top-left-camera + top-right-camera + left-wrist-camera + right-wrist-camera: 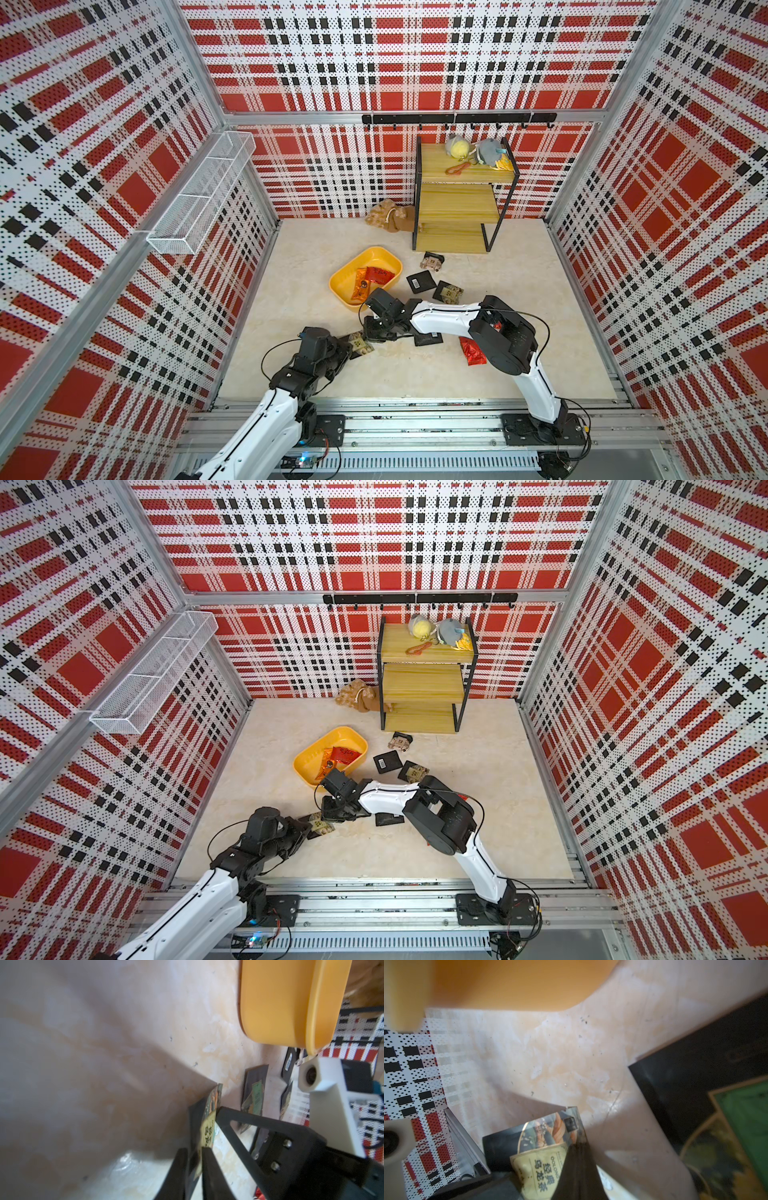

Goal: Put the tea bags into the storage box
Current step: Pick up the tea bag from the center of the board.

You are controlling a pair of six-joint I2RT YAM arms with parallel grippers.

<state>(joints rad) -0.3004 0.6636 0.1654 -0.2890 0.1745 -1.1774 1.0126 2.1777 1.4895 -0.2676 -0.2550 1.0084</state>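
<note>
Two tea bags lie in the yellow box (371, 250) at centre frame, a red bag (380, 275) and an orange bag (360, 286), while at least five others sit scattered on the table (519, 291) to the right of and below it. Just under the box in both top views, the left gripper (351, 347) is clamped on a black bag with a yellow label; its wrist view shows the bag standing on edge between the two fingers (180, 1167). The right gripper (373, 336), jaws closed, meets it from the right of frame with its tip against the same bag, though the blurred wrist views do not settle whether it pinches the bag or only props it. The step in hand appears to be the pick-up of this third bag. Next, the right arm would need to back away, and the left would need to lift the bag, carry it up-frame over the near rim and let go.
</note>
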